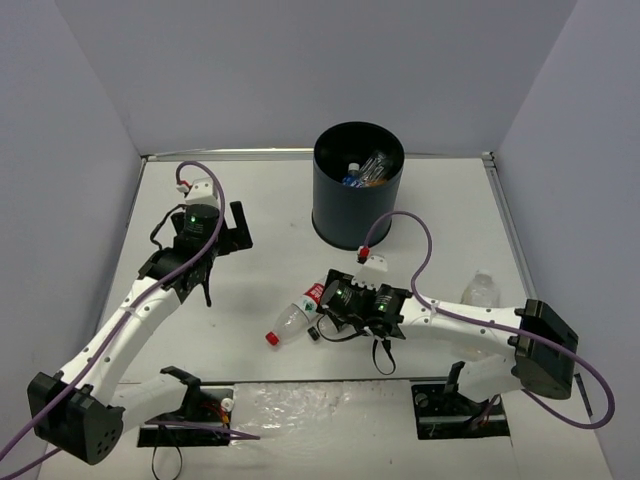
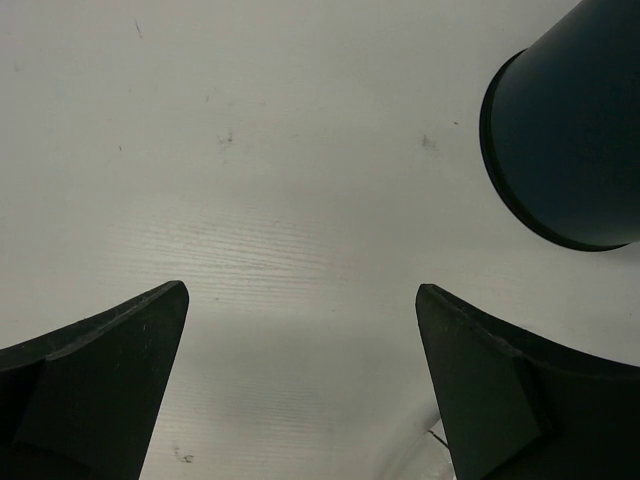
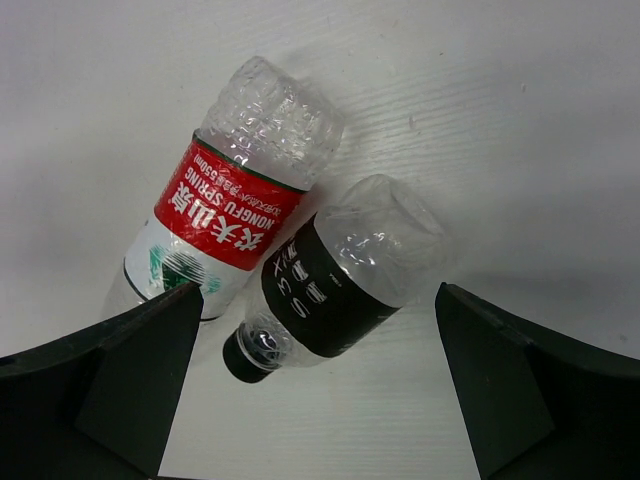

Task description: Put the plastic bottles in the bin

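On the table (image 1: 270,195), mid-front: red-label bottle (image 3: 225,215) and dark-label bottle (image 3: 340,270), lying touching. Right tool (image 3: 315,290) just above, wide open, empty. Left tool (image 2: 300,288) likewise open, empty, near bin (image 1: 350,220); more bottles (image 1: 372,168) inside.

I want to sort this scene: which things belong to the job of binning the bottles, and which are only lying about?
Belong to the job:
- bin
- red-label bottle
- black-label bottle
- clear bottle at far right
- bottles inside the bin

Only there, not to be moved:
- table
- purple cable
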